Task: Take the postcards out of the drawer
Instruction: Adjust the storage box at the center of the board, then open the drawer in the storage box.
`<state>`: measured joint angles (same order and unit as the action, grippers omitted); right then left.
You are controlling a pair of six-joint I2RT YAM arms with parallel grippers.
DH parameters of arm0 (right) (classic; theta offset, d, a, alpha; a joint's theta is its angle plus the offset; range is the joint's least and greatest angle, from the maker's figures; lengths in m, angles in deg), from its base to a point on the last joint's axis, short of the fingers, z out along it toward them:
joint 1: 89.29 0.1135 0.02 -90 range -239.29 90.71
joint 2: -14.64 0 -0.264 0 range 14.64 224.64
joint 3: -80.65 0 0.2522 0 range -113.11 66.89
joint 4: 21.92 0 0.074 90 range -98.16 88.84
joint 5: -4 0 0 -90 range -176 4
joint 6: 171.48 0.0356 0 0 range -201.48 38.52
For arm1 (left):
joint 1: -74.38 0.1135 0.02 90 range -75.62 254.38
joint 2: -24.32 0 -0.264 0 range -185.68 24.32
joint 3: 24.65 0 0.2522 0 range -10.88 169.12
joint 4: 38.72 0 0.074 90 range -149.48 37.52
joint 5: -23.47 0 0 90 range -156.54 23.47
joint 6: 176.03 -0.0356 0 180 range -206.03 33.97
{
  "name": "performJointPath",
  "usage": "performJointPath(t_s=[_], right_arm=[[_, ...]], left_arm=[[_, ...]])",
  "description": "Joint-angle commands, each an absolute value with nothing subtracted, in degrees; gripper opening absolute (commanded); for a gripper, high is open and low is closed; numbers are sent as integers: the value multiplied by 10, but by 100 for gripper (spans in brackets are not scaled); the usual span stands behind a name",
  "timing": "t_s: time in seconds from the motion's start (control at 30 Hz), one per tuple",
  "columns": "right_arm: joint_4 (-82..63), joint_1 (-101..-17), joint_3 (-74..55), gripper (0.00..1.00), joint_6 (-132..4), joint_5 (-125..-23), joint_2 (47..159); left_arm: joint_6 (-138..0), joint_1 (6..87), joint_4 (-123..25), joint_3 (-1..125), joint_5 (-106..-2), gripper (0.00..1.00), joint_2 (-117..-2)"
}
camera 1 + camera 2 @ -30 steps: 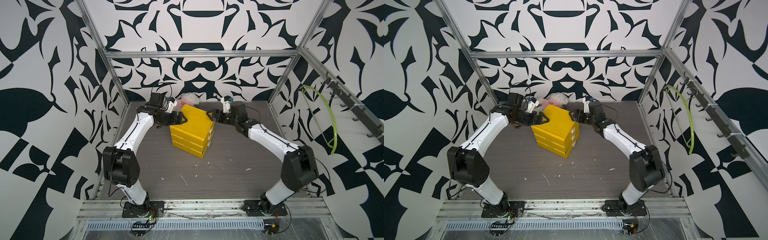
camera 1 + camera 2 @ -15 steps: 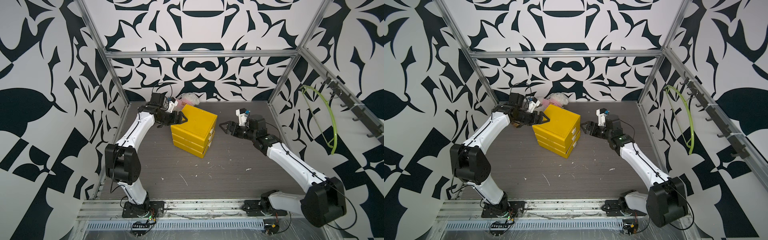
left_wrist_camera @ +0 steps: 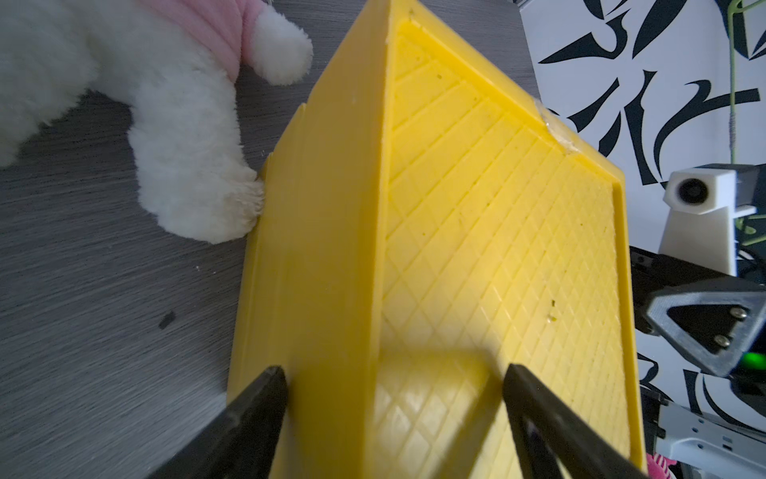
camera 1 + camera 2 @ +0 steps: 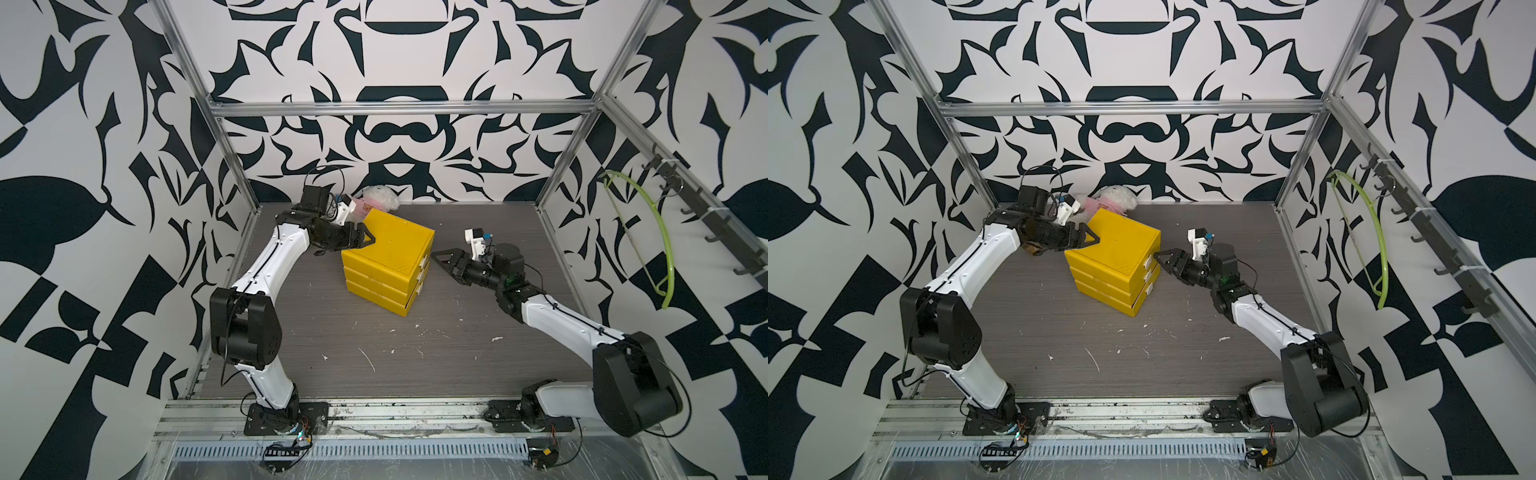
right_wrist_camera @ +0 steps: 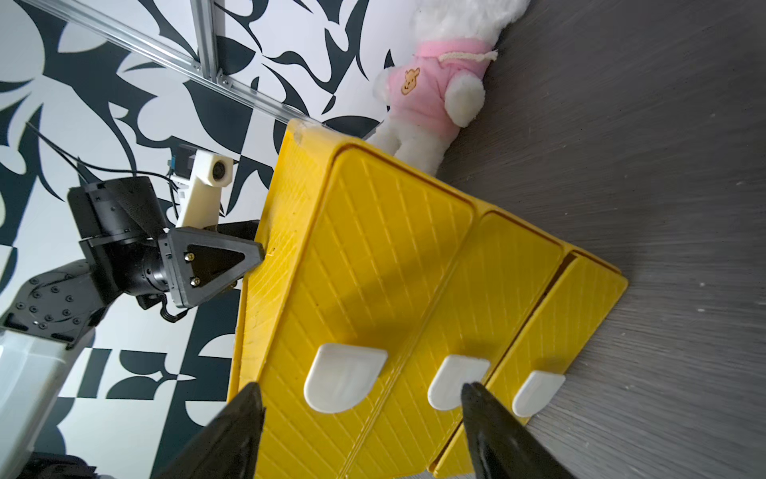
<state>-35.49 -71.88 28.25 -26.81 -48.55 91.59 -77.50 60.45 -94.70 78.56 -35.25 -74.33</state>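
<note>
To the left, the left gripper (image 4: pixel 365 240) has its fingers spread wide over the rear upper edge of the yellow drawer unit (image 4: pixel 390 253). One finger is along the side wall and one is above the top; whether they press it I cannot tell. Behind the unit lies a white plush toy (image 4: pixel 380 198) in a pink pullover, one paw touching the wall. The three drawers look pushed in and the postcards are hidden. To the right, the right gripper (image 4: pixel 1159 258) is open, just before the top drawer's white handle (image 5: pixel 344 381), holding nothing.
</note>
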Motion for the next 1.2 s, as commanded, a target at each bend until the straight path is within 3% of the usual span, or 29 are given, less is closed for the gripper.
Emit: performJointPath(t_s=[0.0, 0.13, 0.43, 0.67, 0.97, 1.17], right_arm=[[-440, -714, 287, 78, -238, -465, 913], [-481, -711, 312, 77, -223, -465, 920], [-763, -698, 355, 74, -98, -469, 1025], [-753, -690, 368, 74, -92, -481, 1009], [-898, -673, 372, 70, -4, -498, 1084], [-863, -667, 377, 68, -27, -512, 1065]], left_arm=[[-782, 598, -977, 772, -367, 86, -769], [-783, 598, -977, 773, -367, 86, -770], [-783, 598, -980, 773, -371, 86, -769], [-784, 598, -981, 774, -371, 86, -773], [-784, 598, -983, 774, -371, 86, -775], [-786, 598, -984, 774, -372, 86, -771]])
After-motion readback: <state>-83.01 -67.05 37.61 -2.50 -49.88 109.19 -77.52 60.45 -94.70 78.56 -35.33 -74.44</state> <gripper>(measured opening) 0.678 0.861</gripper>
